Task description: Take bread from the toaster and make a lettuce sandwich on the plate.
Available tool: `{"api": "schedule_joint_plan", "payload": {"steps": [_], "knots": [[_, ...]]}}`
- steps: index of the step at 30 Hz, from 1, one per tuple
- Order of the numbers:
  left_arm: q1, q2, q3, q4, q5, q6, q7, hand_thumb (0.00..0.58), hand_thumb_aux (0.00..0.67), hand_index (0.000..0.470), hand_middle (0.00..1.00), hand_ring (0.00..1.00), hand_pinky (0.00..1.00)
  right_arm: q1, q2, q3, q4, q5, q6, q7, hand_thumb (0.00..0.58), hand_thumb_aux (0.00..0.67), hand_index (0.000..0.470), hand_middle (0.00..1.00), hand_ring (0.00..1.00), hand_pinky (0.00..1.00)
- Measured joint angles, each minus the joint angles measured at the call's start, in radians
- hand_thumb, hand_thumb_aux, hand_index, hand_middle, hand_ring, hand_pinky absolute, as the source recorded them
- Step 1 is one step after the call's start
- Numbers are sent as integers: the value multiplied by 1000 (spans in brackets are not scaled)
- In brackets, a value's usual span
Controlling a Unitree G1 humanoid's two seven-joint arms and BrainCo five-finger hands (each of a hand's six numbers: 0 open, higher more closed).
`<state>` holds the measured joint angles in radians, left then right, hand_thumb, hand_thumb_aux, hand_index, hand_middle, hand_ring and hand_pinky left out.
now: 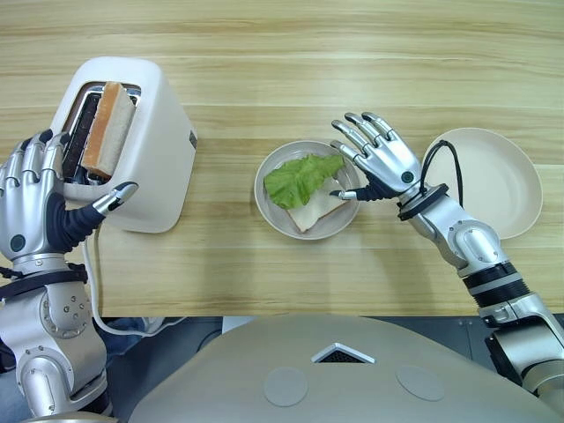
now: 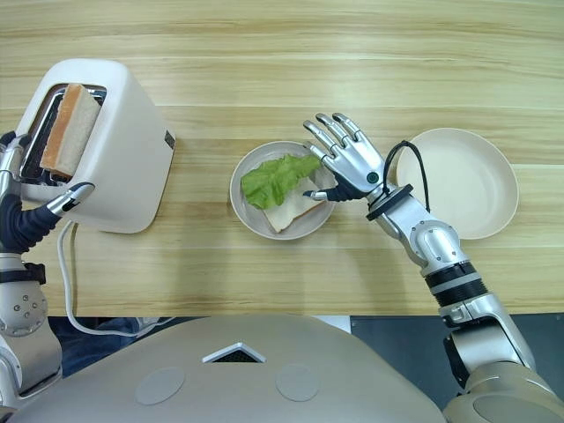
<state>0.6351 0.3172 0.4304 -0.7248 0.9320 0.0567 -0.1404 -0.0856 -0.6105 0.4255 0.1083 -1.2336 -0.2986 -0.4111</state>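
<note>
A white toaster [image 1: 150, 150] stands at the table's left with one bread slice [image 1: 106, 128] sticking up from its slot. My left hand [image 1: 35, 198] is open beside the toaster's near left side, thumb by its front corner. A round plate [image 1: 273, 207] in the middle holds a bread slice [image 1: 319, 210] with a green lettuce leaf [image 1: 300, 178] lying over it. My right hand [image 1: 377, 159] hovers open at the plate's right rim, fingers spread, thumb tip close to the slice's right edge.
An empty cream bowl [image 1: 489, 181] sits at the right, just behind my right wrist. The toaster's white cord [image 1: 92, 291] runs off the table's front edge. Bare wooden table [image 1: 308, 62] stretches behind the plate.
</note>
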Motion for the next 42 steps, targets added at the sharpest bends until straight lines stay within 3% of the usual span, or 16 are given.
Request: {"api": "schedule_joint_plan", "payload": {"steps": [1,3,4,9,12,15,16,17,18,19,42], "knots": [[0,-2,-6,2,1,-1,4,0,0,0,0,0,0,-9,3,11,13,-6,5,-7,352,250,175,0,0,0],[-1,-6,-17,5,2,-4,11,0,0,0,0,0,0,-25,12,28,28,-7,11,-18,445,347,243,0,0,0],[-3,-10,-25,9,2,-6,18,0,0,0,0,0,0,-37,21,39,44,-8,13,-26,458,363,254,0,0,0],[-5,-26,-55,17,17,-9,29,0,0,0,0,0,0,-65,43,85,89,-23,21,-53,447,349,245,0,0,0],[-9,-28,-64,18,19,-9,38,0,0,0,0,0,0,-72,45,102,103,-24,22,-64,432,331,232,0,0,0],[-10,-30,-73,21,19,-9,45,0,0,0,0,0,0,-74,46,111,121,-21,19,-69,268,179,125,0,0,0],[-10,-30,-75,22,19,-9,49,0,0,0,0,0,0,-74,46,113,124,-20,16,-69,410,307,216,0,0,0],[-10,-30,-77,23,19,-9,51,0,0,0,0,0,0,-74,45,117,124,-14,13,-69,443,344,241,0,0,0],[-10,-30,-78,23,19,-9,54,0,0,0,0,0,0,-74,44,121,125,-11,11,-69,517,449,315,0,0,0],[-10,-30,-79,23,19,-9,55,0,0,0,0,0,0,-74,44,122,125,-5,10,-69,580,670,470,0,0,0],[-24,-25,-97,53,19,-8,90,0,0,0,0,0,0,-16,-6,75,0,74,-8,-77,580,670,470,0,0,0]]}}
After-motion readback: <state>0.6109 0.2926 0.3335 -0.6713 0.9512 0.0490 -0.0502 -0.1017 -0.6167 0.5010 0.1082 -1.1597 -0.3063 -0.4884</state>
